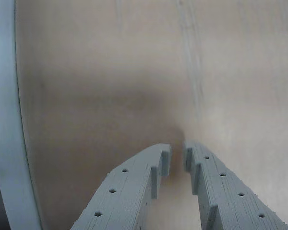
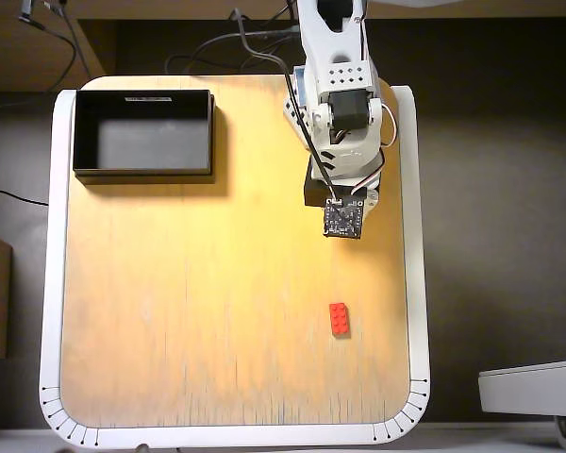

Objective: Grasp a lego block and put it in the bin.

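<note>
You see the table (image 2: 170, 311), a light wooden board with a white rim and rounded near corners, filling most of the overhead view. The bin (image 2: 143, 171) stands in its far left corner, with the left wall close to the white rim and the far wall close to the far edge of the board. Its dark floor is bare, so nothing lies in it, and a small white label sits on the far rim.

The arm (image 2: 338, 113) comes in from the far side, right of the middle, and its body covers a part of the board there. A small dark square board (image 2: 343, 219) hangs at its near end.

The lego block (image 2: 340, 319) lies on the wood in the near right part, with the long side running near to far. It is well apart from the bin and a little nearer to you than the arm's end. The right rim is close to it, but it does not touch the rim.

In the wrist view you find the gripper (image 1: 176, 155) with the two grey fingers (image 1: 134, 187) almost together, only a narrow gap between the tips, and nothing is held there. Under it is only bare wood, and the white rim (image 1: 7, 124) runs along the left side of this view.
</note>
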